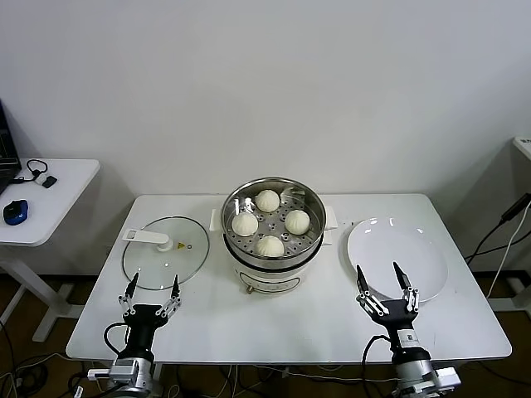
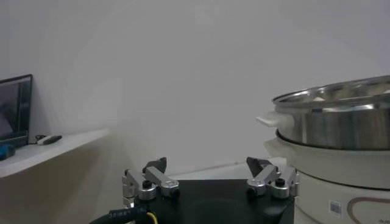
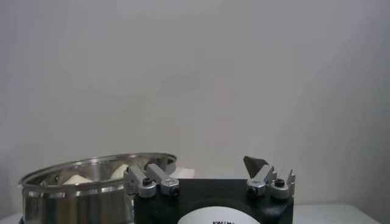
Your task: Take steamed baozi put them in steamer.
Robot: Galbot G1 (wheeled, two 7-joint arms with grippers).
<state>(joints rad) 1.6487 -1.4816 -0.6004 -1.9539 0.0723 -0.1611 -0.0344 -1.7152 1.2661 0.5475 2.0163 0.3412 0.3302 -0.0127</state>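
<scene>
White counter [image 1: 207,323], L to R: left pincer [image 1: 151,292] wide open, empty, near front edge; glass lid [image 1: 162,257]; steamer [image 1: 274,228] w/ all four baozi [image 1: 270,245] inside; bare plate [image 1: 398,253]; right pincer [image 1: 387,284] open, empty. Steamer sits fwd, between both arms, roughly equidistant.

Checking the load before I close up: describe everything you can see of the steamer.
The steamer is a round, shiny steel pot on a white base with side handles, standing upright mid-table between the glass lid and the white plate. It is uncovered. Four off-white baozi sit on its perforated tray floor, roughly in a diamond. Neither hand touches it.
</scene>
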